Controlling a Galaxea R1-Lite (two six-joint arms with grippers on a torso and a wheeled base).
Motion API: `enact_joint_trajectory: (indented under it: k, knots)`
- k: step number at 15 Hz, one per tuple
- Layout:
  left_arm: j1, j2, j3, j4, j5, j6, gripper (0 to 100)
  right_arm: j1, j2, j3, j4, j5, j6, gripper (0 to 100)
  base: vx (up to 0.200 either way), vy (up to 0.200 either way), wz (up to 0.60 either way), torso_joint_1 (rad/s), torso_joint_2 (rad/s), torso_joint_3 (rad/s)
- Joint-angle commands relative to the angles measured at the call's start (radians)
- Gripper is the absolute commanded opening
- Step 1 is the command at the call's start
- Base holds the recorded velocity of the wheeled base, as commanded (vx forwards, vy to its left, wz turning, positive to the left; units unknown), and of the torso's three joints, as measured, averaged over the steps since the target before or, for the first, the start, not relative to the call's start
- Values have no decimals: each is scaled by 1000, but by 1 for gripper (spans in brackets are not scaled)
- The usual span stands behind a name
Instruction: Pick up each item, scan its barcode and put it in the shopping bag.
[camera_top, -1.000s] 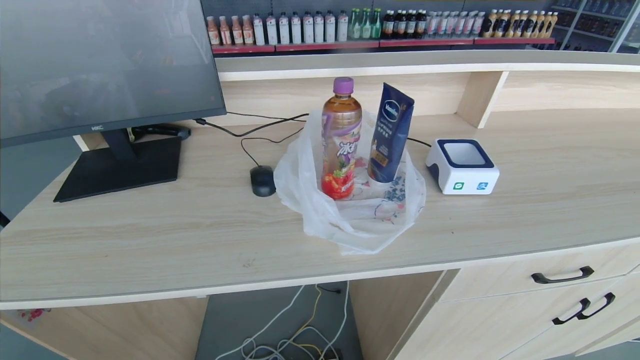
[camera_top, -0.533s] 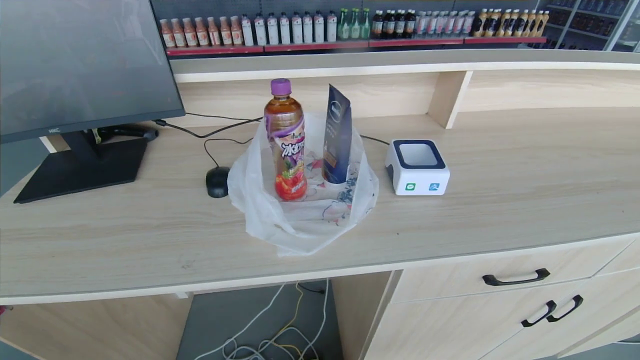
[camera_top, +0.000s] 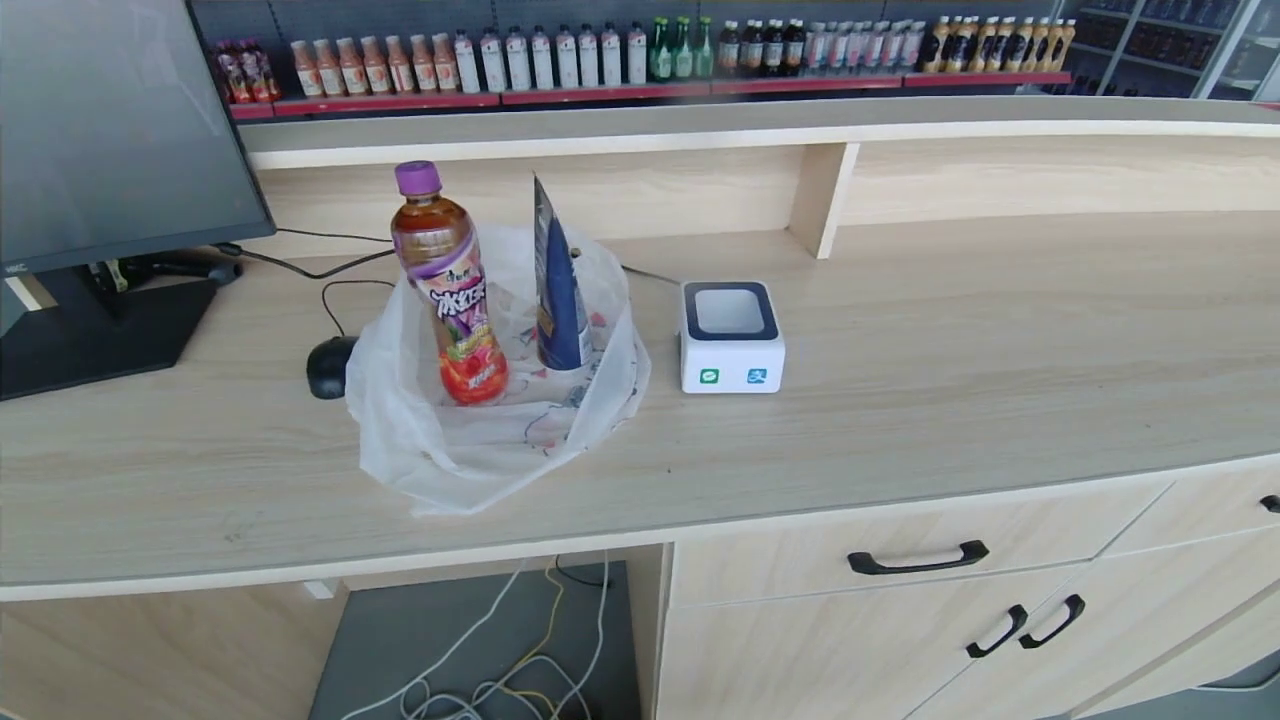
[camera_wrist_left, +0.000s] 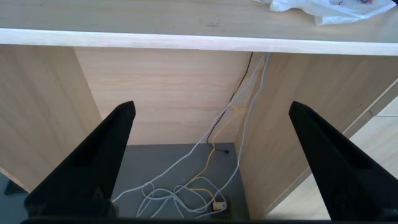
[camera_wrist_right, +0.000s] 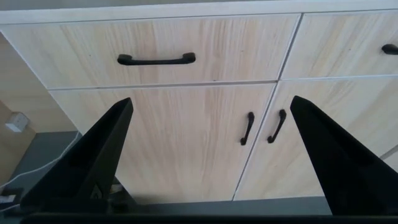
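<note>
A tea bottle (camera_top: 444, 285) with a purple cap stands upright inside the open white plastic shopping bag (camera_top: 420, 450) on the wooden counter. A dark blue tube (camera_top: 558, 282) stands beside it in the same bag. Just right of the bag sits the white barcode scanner (camera_top: 730, 336). My left gripper (camera_wrist_left: 208, 155) is open below the counter edge, facing the cable-strewn floor of the knee space. My right gripper (camera_wrist_right: 208, 155) is open too, low in front of the drawer and cabinet doors.
A monitor (camera_top: 105, 120) on a black stand fills the left of the counter, with a black mouse (camera_top: 328, 366) beside the bag. A raised shelf ledge (camera_top: 700, 130) runs along the back. Drawers with black handles (camera_top: 917, 560) lie under the counter. Loose cables (camera_wrist_left: 205, 186) lie on the floor.
The whole head view has shifted, so the counter's things now appear further left; the camera moved. The bottle, tube, bag and scanner keep their places relative to each other.
</note>
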Motion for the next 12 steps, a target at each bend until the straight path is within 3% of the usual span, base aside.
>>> enact_joint_trajectory:
  k: [1, 6, 12]
  knots:
    - [1, 0, 0, 0, 0, -1, 100, 0, 2, 0, 0, 1, 0, 100, 0, -200, 0, 7, 7, 7]
    - [1, 0, 0, 0, 2, -5, 100, 0, 2, 0, 0, 1, 0, 100, 0, -200, 0, 5, 2, 0]
    - [1, 0, 0, -1, 0, -5, 100, 0, 2, 0, 0, 1, 0, 100, 0, 0, 0, 0, 0, 0]
